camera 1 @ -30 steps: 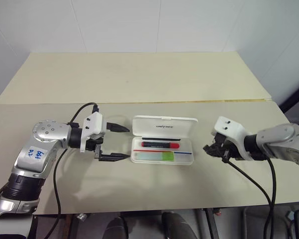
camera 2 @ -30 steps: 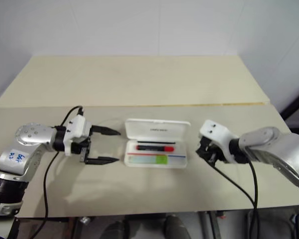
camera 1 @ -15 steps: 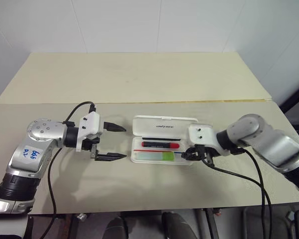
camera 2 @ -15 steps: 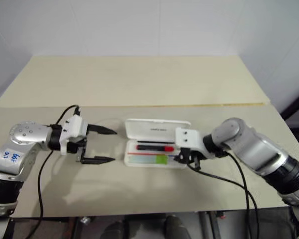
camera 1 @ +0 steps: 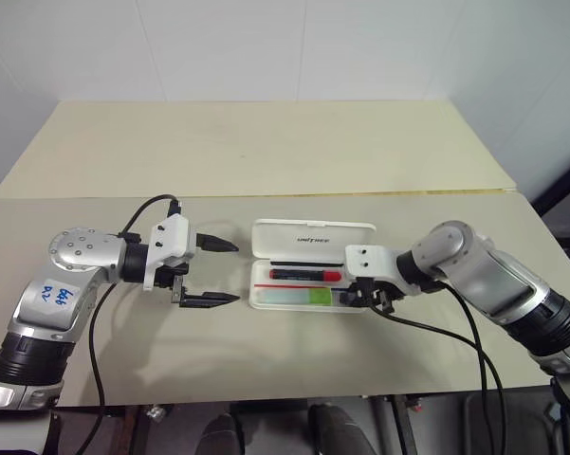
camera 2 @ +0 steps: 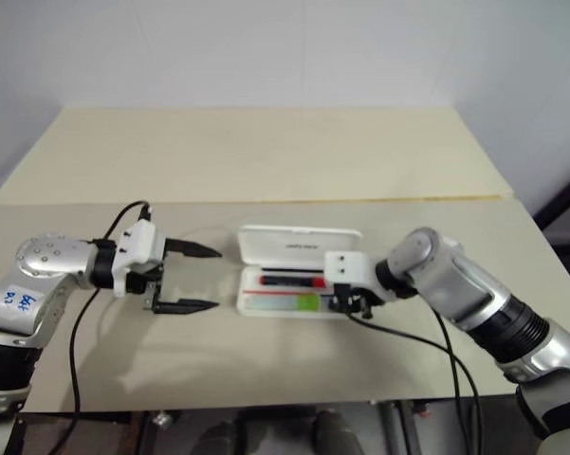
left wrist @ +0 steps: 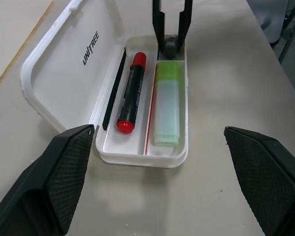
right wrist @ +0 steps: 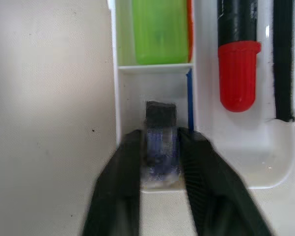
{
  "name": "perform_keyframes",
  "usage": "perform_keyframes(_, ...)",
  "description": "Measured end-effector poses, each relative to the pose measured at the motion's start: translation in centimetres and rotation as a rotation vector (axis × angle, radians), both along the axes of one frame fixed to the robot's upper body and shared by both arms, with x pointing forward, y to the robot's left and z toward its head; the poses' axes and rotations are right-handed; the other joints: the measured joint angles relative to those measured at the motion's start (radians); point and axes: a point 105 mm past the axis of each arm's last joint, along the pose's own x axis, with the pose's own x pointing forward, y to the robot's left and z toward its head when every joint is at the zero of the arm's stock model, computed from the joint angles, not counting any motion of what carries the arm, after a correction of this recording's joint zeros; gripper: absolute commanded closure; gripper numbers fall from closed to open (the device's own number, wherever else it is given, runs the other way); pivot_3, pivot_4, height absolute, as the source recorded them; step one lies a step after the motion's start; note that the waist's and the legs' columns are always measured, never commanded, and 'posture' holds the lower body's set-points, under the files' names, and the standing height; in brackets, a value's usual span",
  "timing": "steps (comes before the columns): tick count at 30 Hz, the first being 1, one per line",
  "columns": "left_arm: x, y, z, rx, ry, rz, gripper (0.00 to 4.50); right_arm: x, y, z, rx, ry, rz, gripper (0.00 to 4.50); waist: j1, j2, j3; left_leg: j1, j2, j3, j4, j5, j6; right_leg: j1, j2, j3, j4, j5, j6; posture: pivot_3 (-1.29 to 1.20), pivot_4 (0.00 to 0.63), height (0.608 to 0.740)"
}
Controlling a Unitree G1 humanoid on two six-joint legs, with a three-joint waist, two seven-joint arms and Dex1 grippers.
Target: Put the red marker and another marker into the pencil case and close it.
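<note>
Already both markers lie in the open pencil case [camera 1: 309, 284], long axes running left-right: the red marker [camera 1: 305, 275] behind, the green highlighter [camera 1: 301, 298] in front. Your right gripper [camera 1: 360, 297] sits in the case's right end, fingers slightly parted around a small grey-purple block [right wrist: 160, 132]. Your left gripper [camera 1: 211, 272] hovers wide open and empty, just left of the case.

A bare test room, lab-like rather than homely. Two plain beige tables [camera 1: 266, 142] stand pushed together, their seam running across the middle of the frame, against white panelled walls [camera 1: 266, 47] along the top. Black cables [camera 1: 446, 332] trail over the near tabletop at lower right.
</note>
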Motion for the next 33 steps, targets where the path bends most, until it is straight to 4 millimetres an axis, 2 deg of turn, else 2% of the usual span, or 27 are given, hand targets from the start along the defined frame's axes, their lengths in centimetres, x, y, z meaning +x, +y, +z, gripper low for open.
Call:
perform_keyframes(6,0.1,0.0,0.1,0.000,-0.004,0.000,0.00,0.7,1.0,1.2,0.075,-0.015,-0.007,0.58,-0.003,-0.001,0.000,0.002,0.000,0.000,0.000,0.000,0.000,0.001,0.000,0.000,0.002,0.000,0.000,0.00,0.150,0.740)
perform_keyframes(13,0.4,0.0,0.6,-0.002,-0.022,0.000,0.00,-0.7,2.4,5.7,0.266,-0.032,0.114,0.58,0.003,0.000,0.000,0.001,0.000,0.000,-0.002,-0.001,-0.002,0.001,0.000,0.000,0.001,-0.001,-0.001,0.00,0.150,0.740)
perform_keyframes(20,0.8,0.3,1.0,-0.007,-0.033,0.007,0.00,-1.3,1.2,6.5,0.424,-0.118,0.128,0.58,0.005,0.000,0.000,0.001,0.000,0.000,-0.001,-0.001,-0.003,0.001,0.000,0.000,0.000,-0.001,0.000,0.00,0.150,0.740)
perform_keyframes(25,1.3,0.6,1.6,-0.025,-0.042,0.023,0.00,-1.6,-0.8,8.1,0.572,-0.206,0.064,0.58,0.005,-0.001,0.000,0.001,0.000,-0.001,-0.001,-0.001,-0.003,0.002,0.001,0.000,0.000,-0.001,0.000,0.00,0.150,0.740)
perform_keyframes(29,2.0,1.9,2.2,-0.050,-0.043,0.074,0.00,-1.5,-3.2,7.4,0.607,-0.225,-0.020,0.58,0.003,0.000,0.000,0.002,0.000,0.000,-0.001,-0.001,-0.003,0.002,0.001,0.000,0.001,-0.001,0.000,0.00,0.150,0.740)
perform_keyframes(33,2.2,2.7,2.1,-0.043,-0.029,0.086,0.00,-1.3,-5.6,7.6,0.651,-0.254,-0.084,0.58,0.002,0.000,0.000,0.002,0.000,0.000,-0.001,-0.001,-0.003,0.002,0.001,0.000,0.001,-0.001,0.000,0.00,0.150,0.740)
